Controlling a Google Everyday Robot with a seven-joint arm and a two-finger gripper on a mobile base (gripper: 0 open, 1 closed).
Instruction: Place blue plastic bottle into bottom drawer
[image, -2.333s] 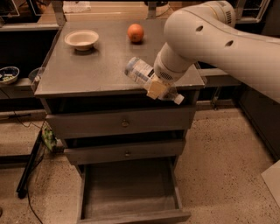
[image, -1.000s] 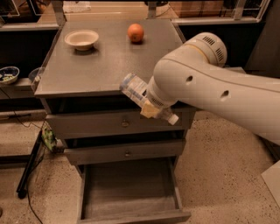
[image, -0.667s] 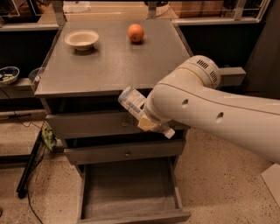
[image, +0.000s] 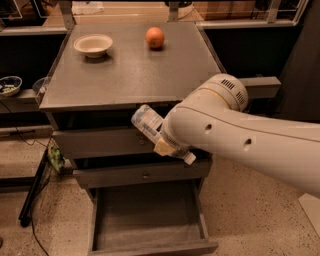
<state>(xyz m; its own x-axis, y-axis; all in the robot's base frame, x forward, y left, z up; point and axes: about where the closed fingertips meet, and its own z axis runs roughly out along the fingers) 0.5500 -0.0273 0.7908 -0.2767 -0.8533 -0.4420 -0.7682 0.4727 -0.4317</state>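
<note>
The blue plastic bottle (image: 146, 121) is clear and bluish with a pale label. It is tilted in the air in front of the top drawer, above the open bottom drawer (image: 149, 215). My gripper (image: 167, 145) is at the end of the big white arm and holds the bottle by its lower end. The fingers are mostly hidden behind the wrist. The bottom drawer is pulled out and its flat grey inside shows nothing in it.
A grey cabinet top (image: 135, 70) carries a white bowl (image: 93, 44) at the back left and an orange (image: 155, 37) at the back middle. Two knobbed drawers (image: 100, 142) are shut. Cables (image: 37, 190) lie on the floor at the left.
My arm has carried the bottle from the cabinet top's front right edge down and to the left, over the front of the top drawer.
</note>
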